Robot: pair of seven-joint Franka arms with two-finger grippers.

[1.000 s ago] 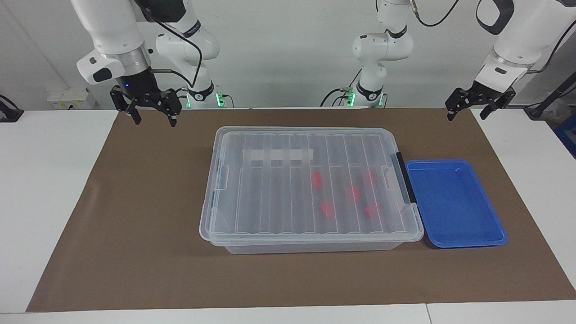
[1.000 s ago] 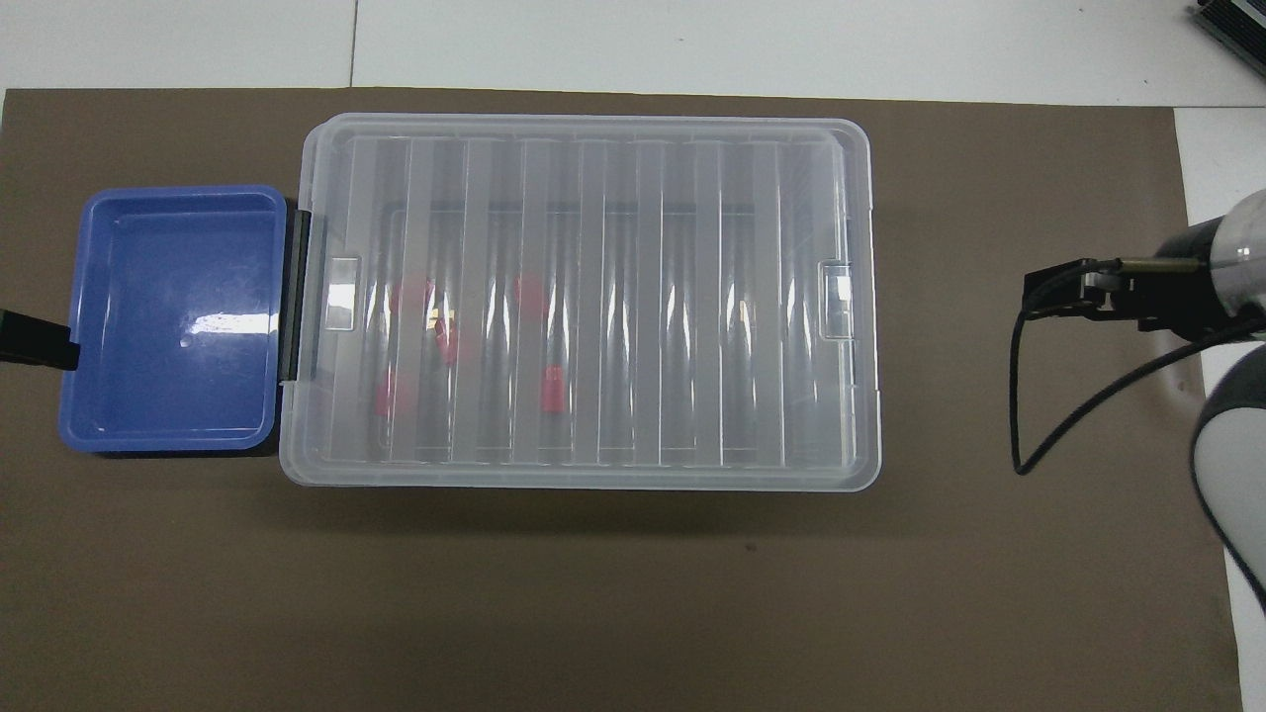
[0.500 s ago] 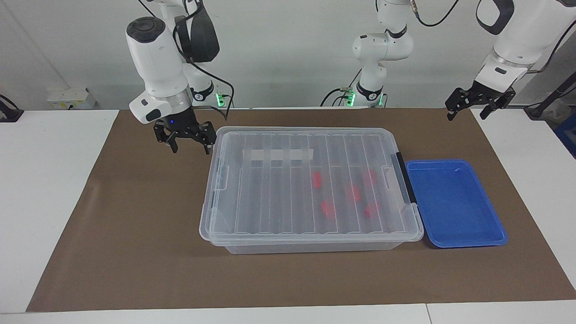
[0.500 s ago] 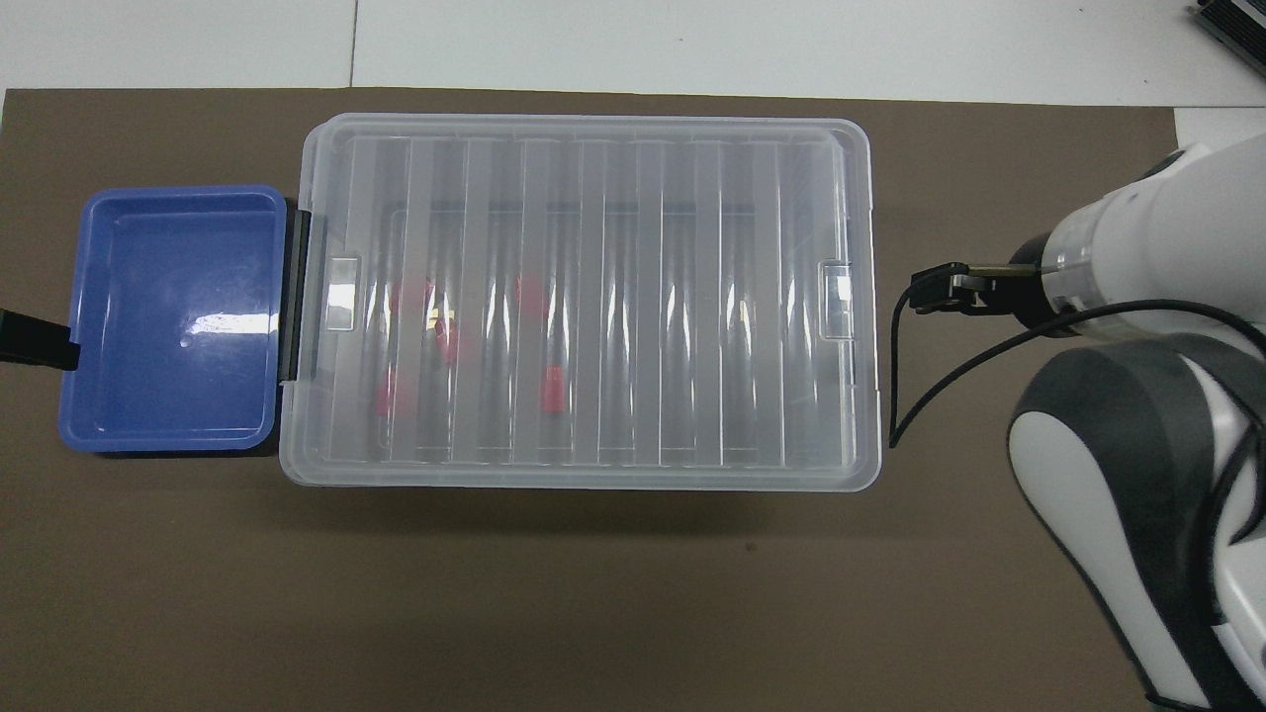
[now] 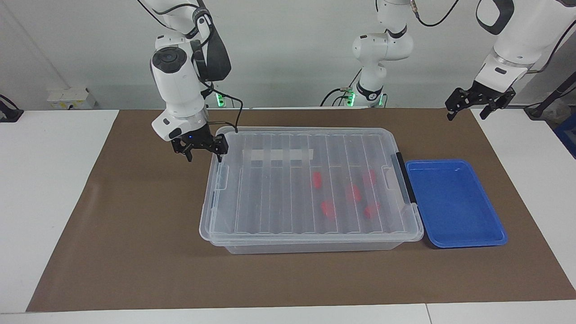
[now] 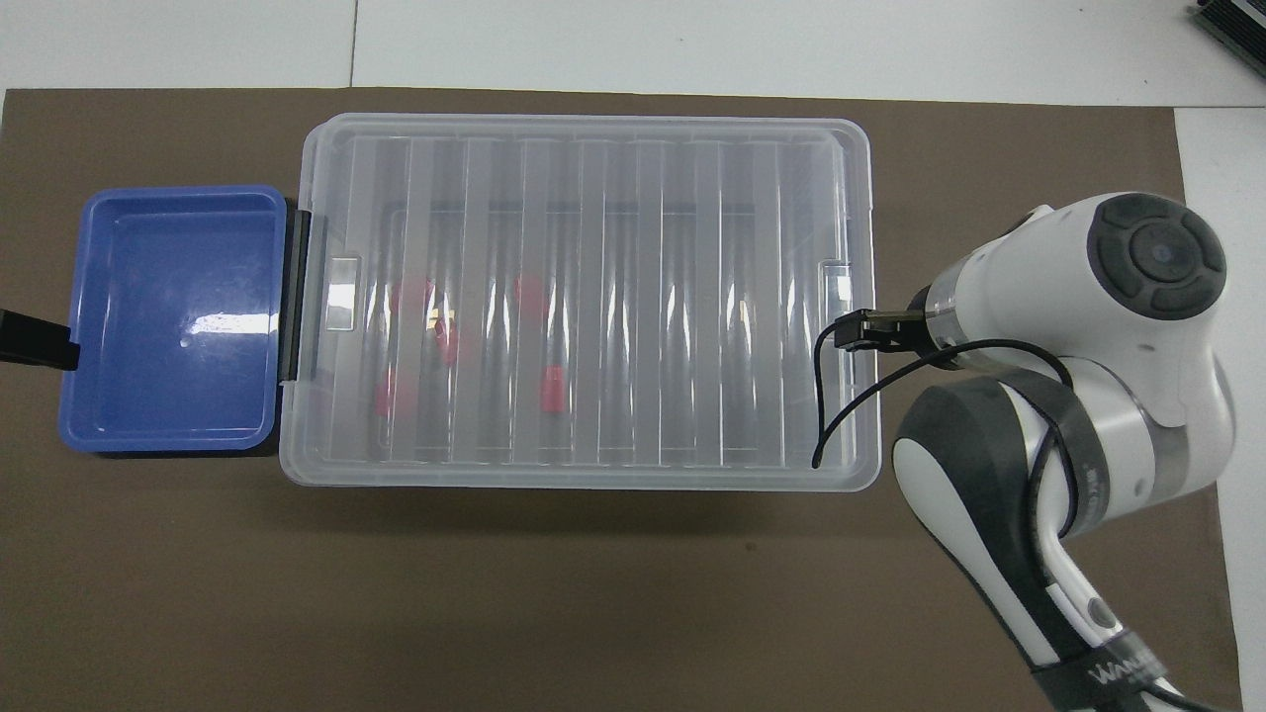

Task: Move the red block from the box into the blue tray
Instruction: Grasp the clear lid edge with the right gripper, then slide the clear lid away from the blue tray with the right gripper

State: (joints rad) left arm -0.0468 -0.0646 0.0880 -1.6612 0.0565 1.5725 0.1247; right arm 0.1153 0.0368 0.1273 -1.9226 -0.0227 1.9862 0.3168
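The box (image 5: 270,193) is a clear bin with its ribbed lid shut; it also shows in the overhead view (image 6: 673,297). Several red blocks (image 5: 317,180) lie inside it toward the tray's end, blurred through the lid (image 6: 554,388). The blue tray (image 5: 454,204) stands against the box's black-latched end and holds nothing (image 6: 173,316). My right gripper (image 5: 204,156) is open, above the middle of the box's end at the right arm's side. My left gripper (image 5: 466,112) is open and waits raised over the mat's corner at the left arm's end.
A brown mat (image 5: 135,225) covers the table under everything. A black latch (image 5: 403,177) closes the box's end by the tray, and a clear clip (image 5: 221,176) sits on the end by my right gripper. A white strip (image 5: 276,155) shows through the lid.
My right arm has swung in from the mat's corner toward the box and come down above its end. The left arm, box, tray and blocks have not moved.
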